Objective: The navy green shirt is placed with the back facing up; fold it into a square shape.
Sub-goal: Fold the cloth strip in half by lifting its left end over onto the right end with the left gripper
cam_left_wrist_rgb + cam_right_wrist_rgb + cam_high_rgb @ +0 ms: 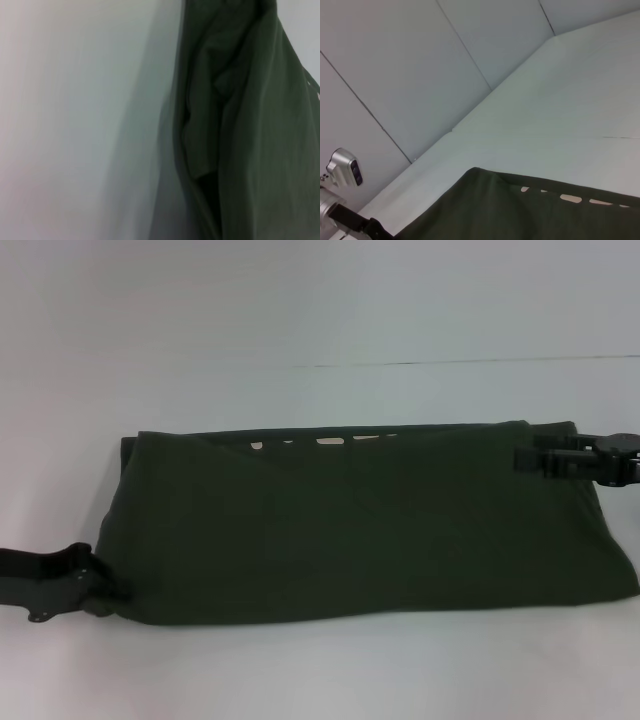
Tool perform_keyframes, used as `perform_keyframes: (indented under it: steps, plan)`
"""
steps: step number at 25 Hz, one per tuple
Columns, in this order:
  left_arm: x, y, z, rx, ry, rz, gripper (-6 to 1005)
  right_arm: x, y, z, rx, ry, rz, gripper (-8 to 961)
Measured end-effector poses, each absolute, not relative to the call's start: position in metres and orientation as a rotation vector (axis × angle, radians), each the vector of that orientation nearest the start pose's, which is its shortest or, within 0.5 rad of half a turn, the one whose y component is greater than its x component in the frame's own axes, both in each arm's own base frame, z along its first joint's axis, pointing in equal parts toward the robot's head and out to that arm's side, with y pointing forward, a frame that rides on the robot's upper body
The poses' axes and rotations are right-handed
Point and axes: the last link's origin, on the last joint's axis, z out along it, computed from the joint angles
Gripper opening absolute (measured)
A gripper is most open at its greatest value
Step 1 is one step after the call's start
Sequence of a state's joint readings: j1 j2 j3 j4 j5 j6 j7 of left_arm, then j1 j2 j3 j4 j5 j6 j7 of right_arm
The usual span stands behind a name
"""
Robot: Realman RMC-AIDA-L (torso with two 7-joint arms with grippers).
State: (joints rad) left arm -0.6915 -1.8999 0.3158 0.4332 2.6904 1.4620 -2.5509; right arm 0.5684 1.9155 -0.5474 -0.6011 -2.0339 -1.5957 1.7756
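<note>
The navy green shirt (370,530) lies on the white table (320,670) as a wide folded band, plain side up. Bits of pale lettering (325,441) peek out along its far edge. My left gripper (105,592) is at the shirt's near left corner, touching the cloth. My right gripper (522,459) sits over the far right corner. The left wrist view shows bunched folds of the shirt (250,125) close up beside bare table. In the right wrist view, the shirt's far edge (520,215) and the lettering (570,198) are visible.
White tabletop surrounds the shirt, with a thin seam line (450,362) behind it. Pale wall panels (420,75) rise beyond the table. Part of the left arm's wrist hardware (344,167) appears in the right wrist view.
</note>
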Motion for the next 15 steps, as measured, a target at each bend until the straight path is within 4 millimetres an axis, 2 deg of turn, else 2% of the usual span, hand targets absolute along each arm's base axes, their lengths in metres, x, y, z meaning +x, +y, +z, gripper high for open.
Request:
perform_keyframes:
  steps: [10,15]
  plan:
    - [-0.337,0.340,0.043,2.171,2.524,0.294,32,0.286,0.352,0.070,-2.515,1.126,0.758,806]
    - [-0.358,0.336,0.082,2.269,2.594,0.317,32,0.289,0.354,0.070,-2.499,1.124,0.750,806]
